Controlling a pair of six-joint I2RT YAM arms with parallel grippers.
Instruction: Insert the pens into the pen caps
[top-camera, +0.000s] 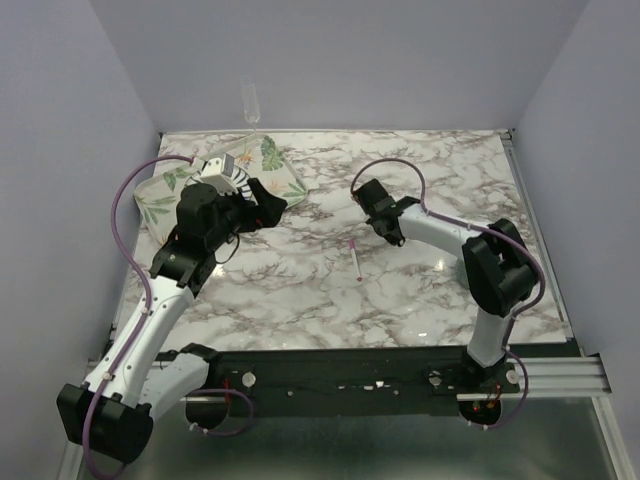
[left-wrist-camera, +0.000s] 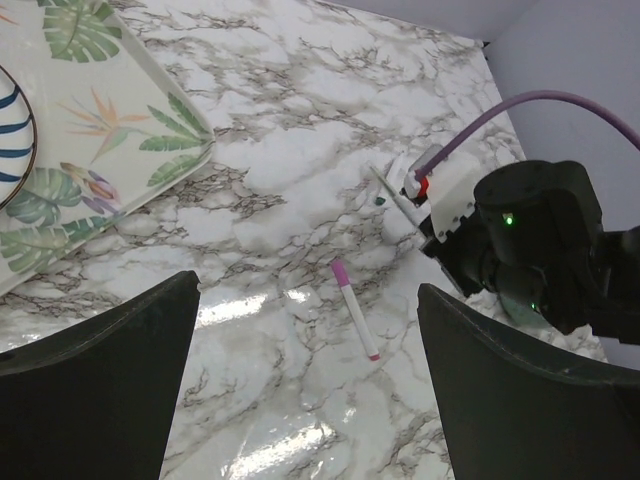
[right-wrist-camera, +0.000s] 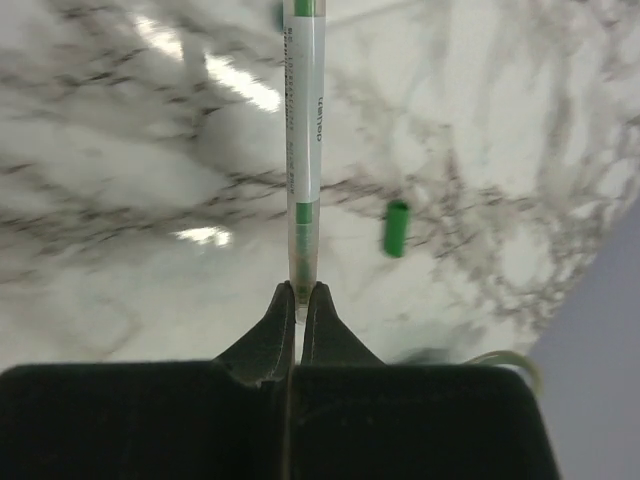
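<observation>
The right tool (right-wrist-camera: 300, 292) is pinched shut on the tail of the green pen (right-wrist-camera: 303, 150), a white barrel with green bands that runs straight up the middle of the right wrist view, over the marble worktop (right-wrist-camera: 120, 200). The green cap (right-wrist-camera: 397, 228) lies loose on the worktop just right of that pen, not touching it. The left tool (left-wrist-camera: 308, 283) hangs wide with nothing between its fingers, near the leaf-print tray (left-wrist-camera: 185, 140) at the upper left. The pink pen (left-wrist-camera: 355, 322), white with pink at both ends, lies flat mid-worktop, apart from both tools.
</observation>
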